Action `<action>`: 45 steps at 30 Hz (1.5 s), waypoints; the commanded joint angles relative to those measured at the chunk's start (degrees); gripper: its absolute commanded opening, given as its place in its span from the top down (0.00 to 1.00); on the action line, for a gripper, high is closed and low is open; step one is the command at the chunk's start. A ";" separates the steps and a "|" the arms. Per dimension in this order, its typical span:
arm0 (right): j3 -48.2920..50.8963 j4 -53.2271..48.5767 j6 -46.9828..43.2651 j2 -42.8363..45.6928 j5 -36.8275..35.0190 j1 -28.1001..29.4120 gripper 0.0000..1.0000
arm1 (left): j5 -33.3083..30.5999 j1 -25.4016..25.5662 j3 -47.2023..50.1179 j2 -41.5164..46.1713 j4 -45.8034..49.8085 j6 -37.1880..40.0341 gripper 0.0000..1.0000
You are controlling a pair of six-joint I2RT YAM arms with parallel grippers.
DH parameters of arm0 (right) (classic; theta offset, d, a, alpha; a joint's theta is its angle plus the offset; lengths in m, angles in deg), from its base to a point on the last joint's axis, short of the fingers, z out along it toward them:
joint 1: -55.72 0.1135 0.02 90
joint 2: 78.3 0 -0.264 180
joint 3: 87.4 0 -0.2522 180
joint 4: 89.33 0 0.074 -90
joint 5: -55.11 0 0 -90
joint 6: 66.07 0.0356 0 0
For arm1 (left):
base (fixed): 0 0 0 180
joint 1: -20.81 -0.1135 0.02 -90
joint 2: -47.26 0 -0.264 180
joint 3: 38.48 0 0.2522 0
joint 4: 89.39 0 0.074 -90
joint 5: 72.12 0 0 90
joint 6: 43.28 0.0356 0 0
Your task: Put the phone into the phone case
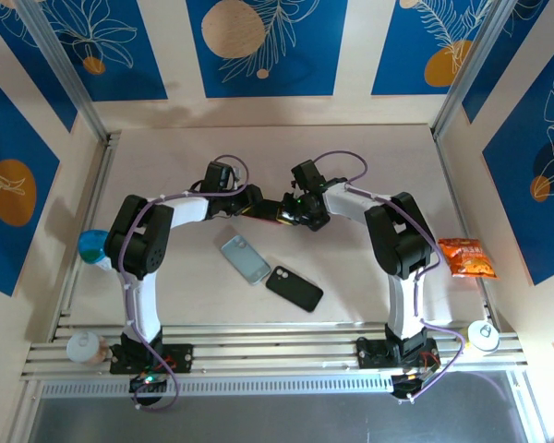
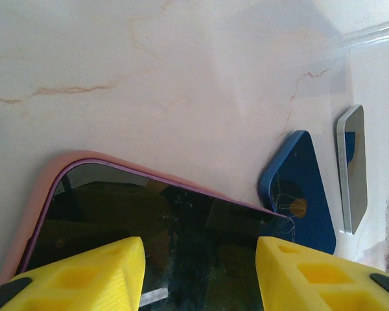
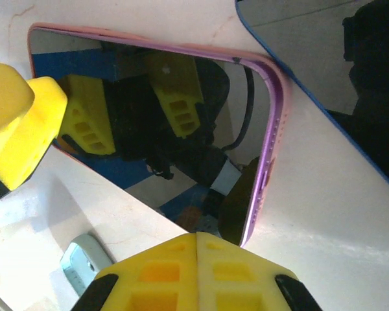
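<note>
We find the phone (image 3: 181, 162) near the middle of the surface, where the two arms meet. Its dark glass faces up, and the phone case (image 2: 31, 214), pink with a purple inner lip, runs round every edge and corner we can see. From the right wrist we see small marks like side buttons on one rim.

The left gripper (image 2: 198, 245) has its jaws about halfway apart. The yellow fingers (image 2: 91, 272) stand over the screen, which shows in the gap and spreads wider than it. We cannot tell whether they grip the phone or only rest on it. The right gripper (image 3: 198, 238) has its jaws pressed fully together with nothing between them, and their tips are right at the phone's edge.

Closer to the near edge, between the two arm bases, lie a pale phone-shaped piece (image 1: 246, 258) and just beside it a black phone-shaped piece (image 1: 295, 288), both flat. An orange snack bag (image 1: 466, 257) lies by the right edge.
</note>
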 commanded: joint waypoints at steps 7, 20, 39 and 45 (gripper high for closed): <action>-4.55 -5.83 -3.52 -4.06 -2.33 0.59 1.00 | -1.98 -0.10 0.74 -0.97 3.64 1.22 0.50; -9.99 -21.84 -12.32 -11.45 -9.15 5.19 1.00 | -2.31 -0.53 1.79 -0.76 4.39 1.37 0.50; -5.45 -28.80 -15.32 -18.84 -6.12 8.73 1.00 | -2.40 -2.94 4.52 -0.27 4.56 0.95 0.50; -4.20 -26.43 -13.64 -13.42 -4.54 7.87 1.00 | -2.57 -3.92 3.91 -0.23 6.29 1.81 0.51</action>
